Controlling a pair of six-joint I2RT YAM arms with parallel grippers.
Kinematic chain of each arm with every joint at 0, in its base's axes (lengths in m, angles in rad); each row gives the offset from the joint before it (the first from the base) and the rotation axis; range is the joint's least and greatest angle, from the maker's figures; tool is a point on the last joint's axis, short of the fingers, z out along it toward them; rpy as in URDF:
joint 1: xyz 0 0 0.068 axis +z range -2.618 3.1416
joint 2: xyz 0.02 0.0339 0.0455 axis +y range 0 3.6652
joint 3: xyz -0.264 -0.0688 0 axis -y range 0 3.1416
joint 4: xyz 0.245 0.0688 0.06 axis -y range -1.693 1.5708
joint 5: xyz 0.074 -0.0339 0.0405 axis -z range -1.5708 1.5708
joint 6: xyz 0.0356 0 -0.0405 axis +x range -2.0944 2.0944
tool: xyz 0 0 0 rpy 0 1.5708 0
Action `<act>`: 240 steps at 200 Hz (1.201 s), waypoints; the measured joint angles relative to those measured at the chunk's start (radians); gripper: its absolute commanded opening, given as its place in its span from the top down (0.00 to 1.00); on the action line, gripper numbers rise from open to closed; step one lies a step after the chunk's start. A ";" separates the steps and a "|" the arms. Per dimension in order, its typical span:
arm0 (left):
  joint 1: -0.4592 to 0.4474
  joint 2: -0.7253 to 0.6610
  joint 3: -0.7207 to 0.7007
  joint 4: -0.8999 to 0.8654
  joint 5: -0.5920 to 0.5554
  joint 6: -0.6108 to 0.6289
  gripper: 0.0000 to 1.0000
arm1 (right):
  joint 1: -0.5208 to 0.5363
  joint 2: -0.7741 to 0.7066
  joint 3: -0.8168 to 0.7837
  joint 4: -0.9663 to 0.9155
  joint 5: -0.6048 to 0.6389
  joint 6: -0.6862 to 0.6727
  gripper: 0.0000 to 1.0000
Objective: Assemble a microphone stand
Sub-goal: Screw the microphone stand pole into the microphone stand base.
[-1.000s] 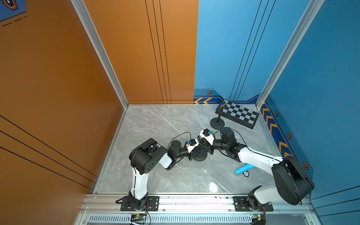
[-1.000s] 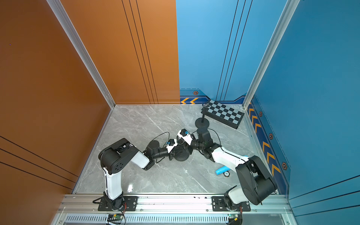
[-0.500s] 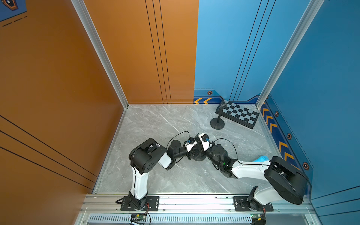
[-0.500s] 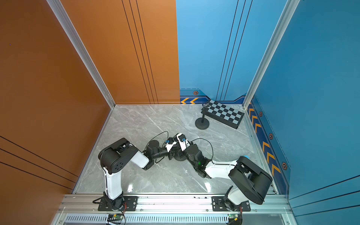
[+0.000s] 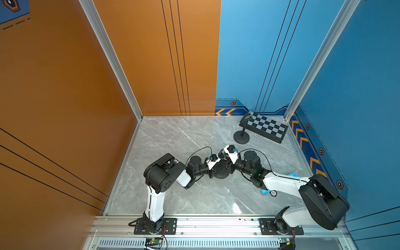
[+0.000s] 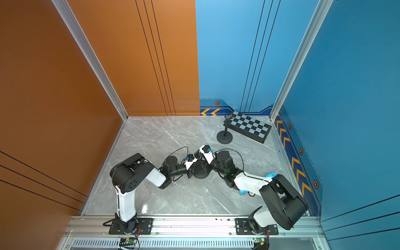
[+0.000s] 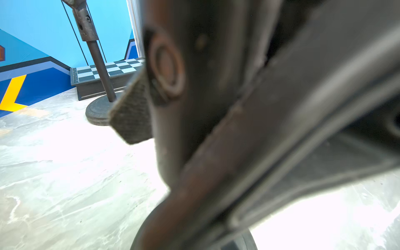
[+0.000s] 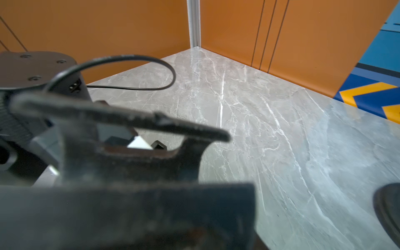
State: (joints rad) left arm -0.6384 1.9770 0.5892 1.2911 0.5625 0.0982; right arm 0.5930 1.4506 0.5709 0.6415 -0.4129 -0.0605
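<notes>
A black round base [image 5: 220,173] lies mid-floor in both top views [image 6: 201,173], with both arms meeting over it. My left gripper [image 5: 213,172] sits shut on the pole above the base, and the base's rim shows blurred in the left wrist view [image 7: 246,241]. My right gripper [image 5: 227,166] reaches in from the right, just above the base. A black clip part [image 8: 121,123] stands close in the right wrist view, beside a blurred finger [image 8: 129,212]. The frames do not show how wide those jaws stand. A rough finger pad [image 7: 132,116] shows in the left wrist view.
An assembled stand [image 5: 241,136] with pole and clip stands at the back right beside a checkered board [image 5: 266,126]. A blue object [image 5: 264,191] with a small round piece lies under the right forearm. Walls close in the left, back and right sides.
The right arm's elbow shifted slightly inward half a second ago and has swung back out to the right. Both grippers stayed at the base. The left arm has not moved.
</notes>
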 measured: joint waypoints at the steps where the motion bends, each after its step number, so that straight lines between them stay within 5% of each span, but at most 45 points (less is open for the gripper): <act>1: 0.000 0.000 0.000 0.000 0.001 0.000 1.00 | -0.002 0.001 0.004 -0.004 -0.009 -0.003 0.60; 19: 0.005 0.002 0.000 0.000 0.012 -0.001 1.00 | -0.019 0.017 0.044 -0.045 -0.088 -0.044 0.82; 43: 0.014 0.002 0.000 0.000 0.016 -0.013 0.91 | -0.027 0.031 0.063 -0.058 -0.108 -0.079 1.00; 65: 0.015 0.002 -0.006 0.006 0.006 -0.016 0.72 | 0.008 0.030 0.038 -0.010 -0.022 -0.060 1.00; 82: 0.015 0.002 -0.012 -0.003 -0.010 -0.021 0.69 | 0.078 0.020 -0.013 0.083 0.160 -0.007 1.00; 114: 0.017 0.001 -0.018 -0.003 -0.027 -0.043 0.72 | 0.233 0.034 -0.051 0.175 0.564 0.101 1.00; 137: 0.014 0.001 -0.019 -0.001 -0.029 -0.036 0.90 | 0.272 0.055 -0.051 0.208 0.698 0.148 0.97; 158: 0.012 0.001 -0.019 -0.002 -0.035 -0.031 0.97 | 0.245 0.045 -0.051 0.196 0.640 0.155 0.76; 181: 0.011 0.001 -0.019 -0.001 -0.034 -0.014 1.00 | 0.160 0.003 -0.050 0.128 0.437 0.122 0.58; 215: 0.012 0.001 -0.019 -0.002 -0.027 0.008 1.00 | 0.018 -0.044 0.003 -0.053 0.106 0.000 0.55; 240: 0.014 0.001 -0.019 -0.002 -0.020 0.011 0.99 | -0.031 -0.044 0.032 -0.125 -0.024 -0.062 0.56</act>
State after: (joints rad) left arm -0.6243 1.9781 0.5701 1.2896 0.5423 0.1089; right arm 0.5617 1.4063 0.6029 0.5163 -0.4370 -0.1223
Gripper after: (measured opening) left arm 0.180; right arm 0.451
